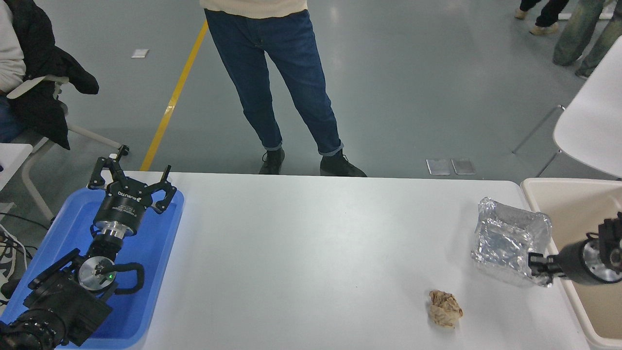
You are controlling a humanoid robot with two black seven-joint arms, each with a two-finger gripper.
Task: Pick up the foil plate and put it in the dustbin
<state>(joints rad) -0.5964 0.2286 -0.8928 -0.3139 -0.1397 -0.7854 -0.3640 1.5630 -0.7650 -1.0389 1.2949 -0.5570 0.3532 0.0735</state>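
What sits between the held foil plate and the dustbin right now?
Nothing visible. The right gripper holds the foil plate by its near right corner, just left of the dustbin rim. The paper ball lies off that path.

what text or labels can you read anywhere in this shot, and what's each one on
A short word, hard to read exactly: white brand lettering on the black body of the left gripper, seen upside down, parked over the blue tray.
Smaller white print just below that brand name: too small to read.
Nothing readable on the foil plate, dustbin or right gripper.

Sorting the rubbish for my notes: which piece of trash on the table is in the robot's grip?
The foil plate, shiny silver, pinched at its near corner by the right gripper beside the dustbin. The crumpled brown paper ball lies untouched.
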